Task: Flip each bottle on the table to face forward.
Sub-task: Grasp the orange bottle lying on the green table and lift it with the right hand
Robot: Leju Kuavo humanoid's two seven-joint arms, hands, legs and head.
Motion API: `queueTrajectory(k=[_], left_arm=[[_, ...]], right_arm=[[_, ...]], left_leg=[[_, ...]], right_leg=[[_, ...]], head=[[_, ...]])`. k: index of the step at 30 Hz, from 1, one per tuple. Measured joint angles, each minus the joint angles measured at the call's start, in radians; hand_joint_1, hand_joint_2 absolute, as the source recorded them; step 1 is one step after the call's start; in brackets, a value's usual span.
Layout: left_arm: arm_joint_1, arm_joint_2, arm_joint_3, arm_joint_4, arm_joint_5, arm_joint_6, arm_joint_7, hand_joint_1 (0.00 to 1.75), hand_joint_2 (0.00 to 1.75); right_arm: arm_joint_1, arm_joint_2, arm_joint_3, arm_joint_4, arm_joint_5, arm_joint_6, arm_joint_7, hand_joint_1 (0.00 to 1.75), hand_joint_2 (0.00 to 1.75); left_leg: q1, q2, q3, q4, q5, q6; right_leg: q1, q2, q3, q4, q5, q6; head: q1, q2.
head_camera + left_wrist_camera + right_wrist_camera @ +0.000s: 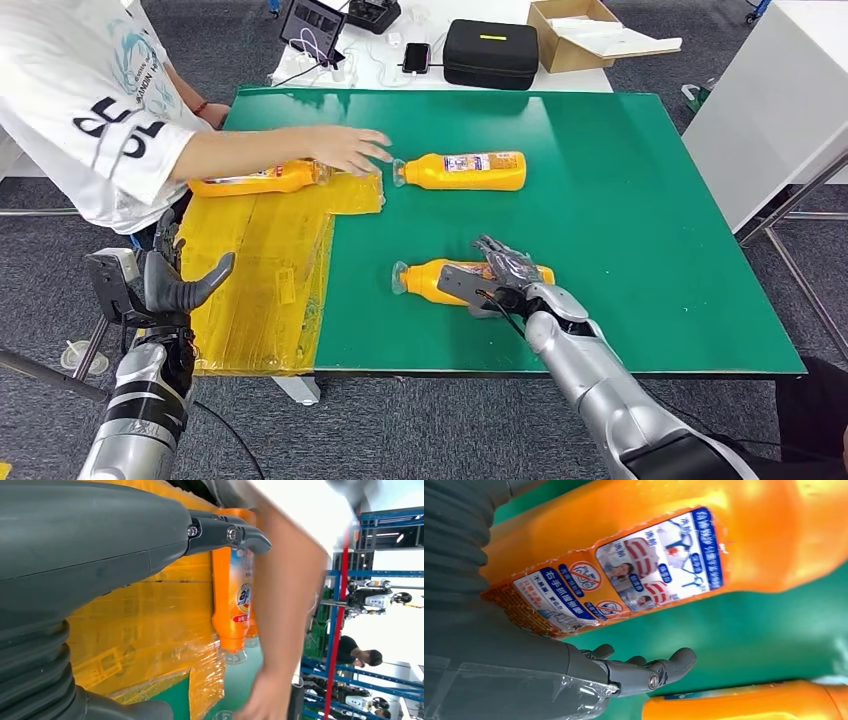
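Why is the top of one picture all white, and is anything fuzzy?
Left wrist view: the bright room behind washes out to white, and the person's arm close to the camera is blurred. Right wrist view: the nearest bottle shows shiny glare, though its label reads sharp. Head view: even light, soft shadows.

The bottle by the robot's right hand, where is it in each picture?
Head view: the near bottle lies on its side low on the green mat, under the right hand.
Left wrist view: I cannot tell; an orange bottle there looks like another one, by the person's arm.
Right wrist view: it runs across the far side, label showing.
Shared landmark: the green mat.
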Motion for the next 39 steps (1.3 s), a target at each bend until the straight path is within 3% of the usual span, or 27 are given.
queueTrajectory(k=[10, 11, 15, 16, 26, 39], left_arm=[[-0.022, -0.002, 0.001, 0.055, 0.025, -0.024, 0.005, 0.00, 1.75], [-0.022, -0.003, 0.001, 0.059, 0.027, -0.027, 0.005, 0.00, 1.75], [-0.030, -0.008, 0.008, 0.080, 0.035, -0.034, 0.005, 0.00, 1.75], [-0.033, -0.010, 0.009, 0.086, 0.037, -0.034, 0.005, 0.00, 1.75], [-0.039, -0.017, 0.014, 0.112, 0.050, -0.038, 0.002, 0.00, 1.75], [-0.039, -0.023, 0.014, 0.112, 0.050, -0.037, 0.002, 0.00, 1.75]], right_arm=[[-0.092, -0.027, 0.096, 0.090, 0.010, 0.114, 0.006, 0.00, 1.75], [-0.100, -0.030, 0.106, 0.099, 0.011, 0.127, 0.005, 0.09, 1.75], [-0.132, -0.039, 0.148, 0.129, 0.006, 0.174, -0.003, 1.69, 1.75], [-0.138, -0.040, 0.158, 0.135, 0.000, 0.179, -0.007, 1.74, 1.75], [-0.114, -0.073, 0.189, 0.096, -0.154, 0.105, -0.100, 1.75, 1.75], [-0.077, -0.097, 0.185, 0.035, -0.170, 0.096, -0.105, 1.75, 1.75]], left_leg=[[0.000, 0.000, 0.000, 0.000, 0.000, 0.000], [0.000, 0.000, 0.000, 0.000, 0.000, 0.000], [0.000, 0.000, 0.000, 0.000, 0.000, 0.000], [0.000, 0.000, 0.000, 0.000, 0.000, 0.000], [0.000, 0.000, 0.000, 0.000, 0.000, 0.000], [0.000, 0.000, -0.001, 0.000, 0.000, 0.000]], right_leg=[[0.000, 0.000, 0.000, 0.000, 0.000, 0.000], [0.000, 0.000, 0.000, 0.000, 0.000, 0.000], [0.000, 0.000, 0.000, 0.000, 0.000, 0.000], [0.000, 0.000, 0.000, 0.000, 0.000, 0.000], [0.000, 0.000, 0.000, 0.000, 0.000, 0.000], [0.000, 0.000, -0.001, 0.000, 0.000, 0.000]], head=[[0.000, 0.000], [0.000, 0.000], [0.000, 0.000], [0.000, 0.000], [0.000, 0.000], [0.000, 0.000]])
